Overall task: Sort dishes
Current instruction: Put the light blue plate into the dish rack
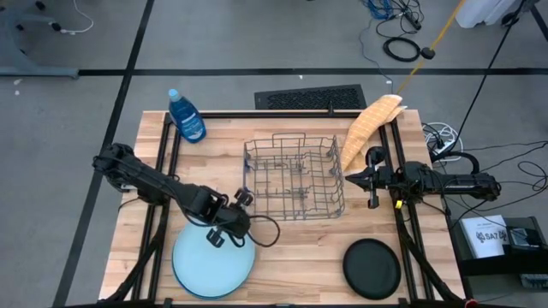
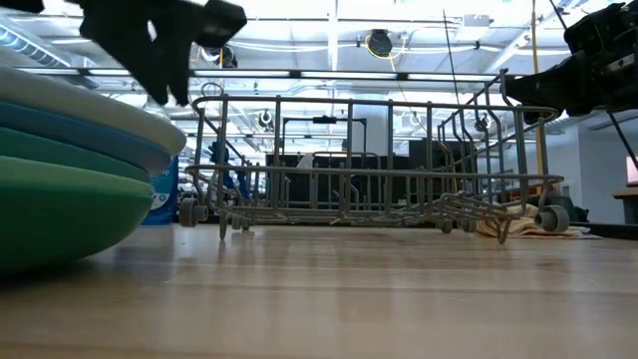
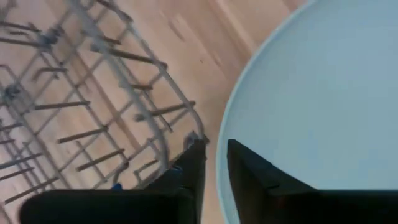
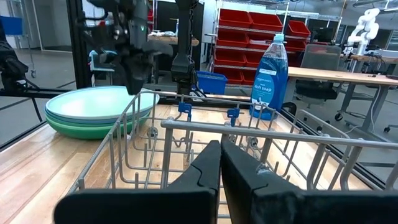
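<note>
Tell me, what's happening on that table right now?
Left gripper at light blue plate rim, fingers slightly apart, empty. Right gripper shut beside wire rack. Black plate untouched.

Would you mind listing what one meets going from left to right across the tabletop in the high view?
Blue soap bottle → left gripper, over the plate stack's edge → wire rack → black plate → right gripper.
</note>
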You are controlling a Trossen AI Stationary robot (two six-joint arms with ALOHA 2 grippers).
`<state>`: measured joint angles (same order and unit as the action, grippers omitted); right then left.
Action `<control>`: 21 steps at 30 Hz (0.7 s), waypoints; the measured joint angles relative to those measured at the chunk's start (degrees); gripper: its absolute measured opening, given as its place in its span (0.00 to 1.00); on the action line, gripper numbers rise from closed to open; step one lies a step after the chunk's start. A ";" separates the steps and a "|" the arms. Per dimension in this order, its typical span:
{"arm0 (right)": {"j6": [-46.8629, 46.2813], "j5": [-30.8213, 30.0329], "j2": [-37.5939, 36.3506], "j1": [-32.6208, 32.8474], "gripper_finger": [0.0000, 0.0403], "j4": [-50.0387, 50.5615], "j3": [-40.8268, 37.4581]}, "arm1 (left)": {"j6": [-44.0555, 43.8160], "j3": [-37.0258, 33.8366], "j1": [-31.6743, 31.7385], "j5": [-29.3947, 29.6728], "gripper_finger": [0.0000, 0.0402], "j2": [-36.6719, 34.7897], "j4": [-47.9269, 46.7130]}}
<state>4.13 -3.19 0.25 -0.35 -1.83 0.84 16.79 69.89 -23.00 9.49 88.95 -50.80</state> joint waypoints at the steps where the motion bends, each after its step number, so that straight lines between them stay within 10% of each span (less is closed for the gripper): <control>1: -0.01 -0.01 0.00 0.00 0.02 0.00 0.00 | -0.38 0.79 -0.16 0.38 0.22 0.01 -1.54; 11: -1.39 0.03 0.00 0.01 0.02 -0.02 0.00 | -16.12 5.39 -4.97 -6.01 0.24 -0.04 -7.25; 21: -1.52 0.01 -0.01 0.01 0.02 -0.02 0.00 | -16.84 0.53 -4.73 3.76 0.30 -0.04 -10.72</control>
<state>2.61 -3.18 0.24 -0.34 -1.85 0.84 -0.05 70.42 -27.73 13.25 88.90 -61.52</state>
